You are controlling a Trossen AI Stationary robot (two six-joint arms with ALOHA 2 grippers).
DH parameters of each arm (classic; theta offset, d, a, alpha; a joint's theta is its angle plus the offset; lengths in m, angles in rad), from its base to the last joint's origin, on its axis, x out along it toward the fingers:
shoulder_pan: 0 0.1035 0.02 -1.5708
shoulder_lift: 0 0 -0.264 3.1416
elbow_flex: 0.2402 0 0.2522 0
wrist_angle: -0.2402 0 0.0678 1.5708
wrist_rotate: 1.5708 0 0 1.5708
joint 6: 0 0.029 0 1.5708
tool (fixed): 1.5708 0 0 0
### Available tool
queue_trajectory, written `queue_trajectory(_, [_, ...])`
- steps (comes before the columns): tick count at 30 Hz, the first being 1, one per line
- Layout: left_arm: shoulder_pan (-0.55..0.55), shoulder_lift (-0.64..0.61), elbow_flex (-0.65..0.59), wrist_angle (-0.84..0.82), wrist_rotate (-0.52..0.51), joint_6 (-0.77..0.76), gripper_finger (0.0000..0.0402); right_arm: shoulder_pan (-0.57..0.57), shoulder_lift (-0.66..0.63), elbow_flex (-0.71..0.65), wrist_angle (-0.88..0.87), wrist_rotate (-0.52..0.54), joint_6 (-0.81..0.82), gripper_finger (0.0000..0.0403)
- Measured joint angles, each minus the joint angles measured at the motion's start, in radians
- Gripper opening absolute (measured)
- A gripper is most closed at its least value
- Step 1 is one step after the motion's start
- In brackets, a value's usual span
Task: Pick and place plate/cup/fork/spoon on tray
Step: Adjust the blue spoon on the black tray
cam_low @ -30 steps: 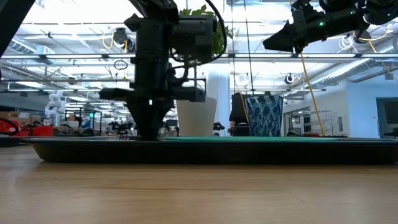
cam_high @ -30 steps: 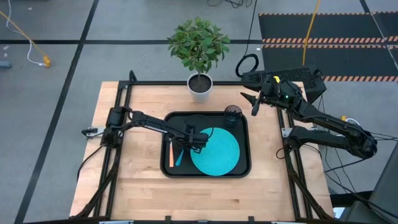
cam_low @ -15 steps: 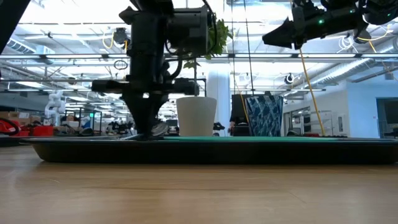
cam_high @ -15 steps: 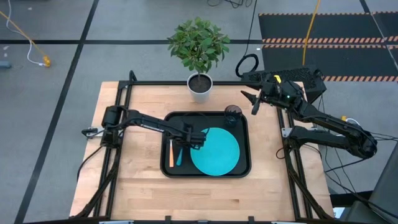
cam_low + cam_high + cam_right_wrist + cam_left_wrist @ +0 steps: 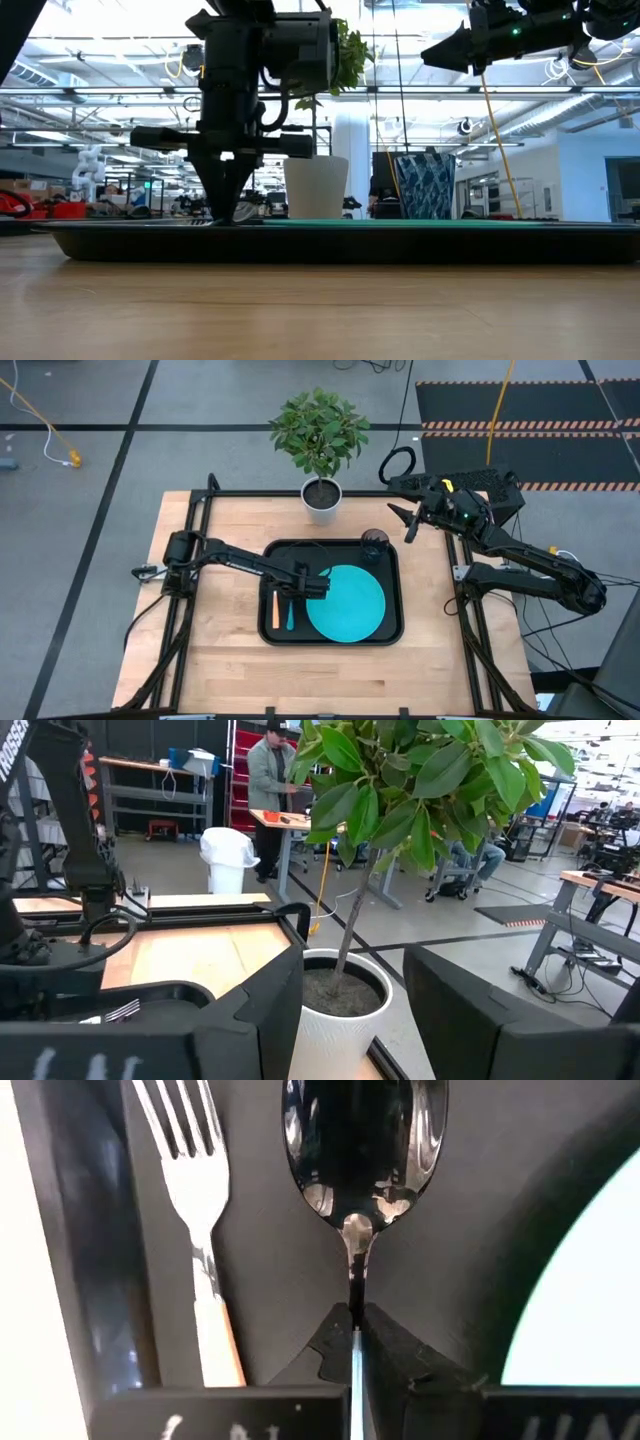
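Note:
The black tray (image 5: 270,560) lies mid-table. On it are the turquoise plate (image 5: 346,603), the dark cup (image 5: 374,545) in its far right corner, the orange-handled fork (image 5: 274,610) and, beside it, the blue-handled spoon (image 5: 290,614). My left gripper (image 5: 302,586) points down into the tray's left part and is shut on the spoon (image 5: 365,1140). The fork (image 5: 195,1180) lies alongside the spoon, and the plate (image 5: 585,1300) is on the spoon's other side. My right gripper (image 5: 405,525) is open and empty. It is raised beyond the tray's far right corner. My left gripper pinches the spoon's thin neck (image 5: 355,1295) between its two fingers (image 5: 400,1360), just behind the bowl where the blue handle begins. The fingers come from above, pointing down, with their tips at the tray floor (image 5: 222,218). The spoon lies low along the tray, its bowl end tipped up, parallel to the fork.
A white pot with a green plant (image 5: 321,495) stands at the table's far edge, behind the tray. It shows between my right gripper's fingers in the right wrist view (image 5: 335,1010). Bare wood lies near, left and right of the tray. People stand in the room beyond.
My left gripper has moved a little toward the table's left edge, low over the tray, still shut on the spoon. The spoon lay slanted and now lies straight, parallel to the fork. Its bowl end has come up a little.

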Motion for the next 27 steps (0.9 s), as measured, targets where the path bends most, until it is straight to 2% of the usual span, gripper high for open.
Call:
queue_trajectory(12, [-0.019, -0.001, -0.033, -0.022, 0.014, -0.037, 0.0008, 0.0, 0.0, 0.0, -0.002, -0.003, 0.023, 0.0169])
queue_trajectory(20, [-0.016, -0.01, -0.128, 0.09, 0.025, -0.041, 0.0012, 0.0, 0.0, 0.0, 0.0, -0.003, 0.022, 0.0169])
queue_trajectory(27, [0.002, -0.004, -0.091, 0.052, 0.032, -0.001, 0.0022, 0.0, 0.0, 0.0, 0.0, -0.003, 0.02, 0.0169])
